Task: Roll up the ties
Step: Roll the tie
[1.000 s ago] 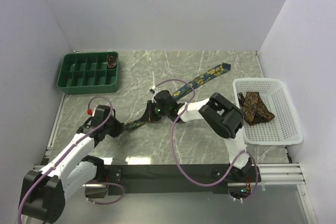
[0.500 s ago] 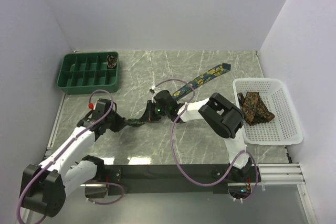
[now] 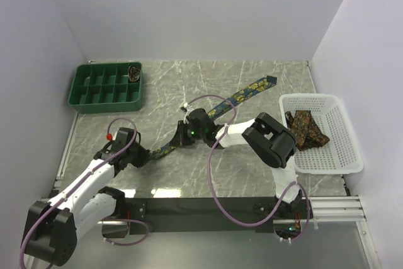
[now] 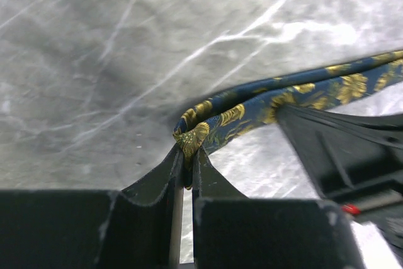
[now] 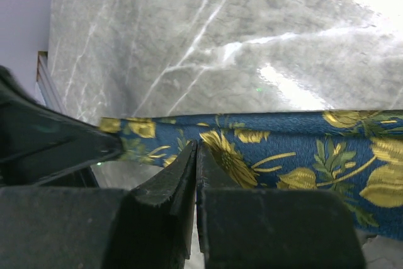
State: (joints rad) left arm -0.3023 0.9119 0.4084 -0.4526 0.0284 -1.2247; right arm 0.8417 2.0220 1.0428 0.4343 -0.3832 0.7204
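The navy tie with yellow flowers (image 3: 242,96) lies slantwise on the marble table, its wide pointed end at the back right. My left gripper (image 3: 143,155) is shut on its narrow end, which is folded over between the fingertips (image 4: 191,145). My right gripper (image 3: 179,138) is shut at the near edge of the same tie (image 5: 264,155), a short way along from the left gripper, with its tips on the fabric (image 5: 196,147). The stretch between the two grippers is nearly straight. Brown ties with gold pattern (image 3: 305,128) lie in the white basket.
The white mesh basket (image 3: 340,155) stands at the right edge. The green compartment tray (image 3: 94,89) stands at the back left, with a rolled tie (image 3: 133,72) in its far right compartment. Purple cables loop over both arms.
My left gripper rose toward the right gripper, then drew back down-left with the tie's end. The stretch between the grippers is now straighter. The right gripper has barely moved.
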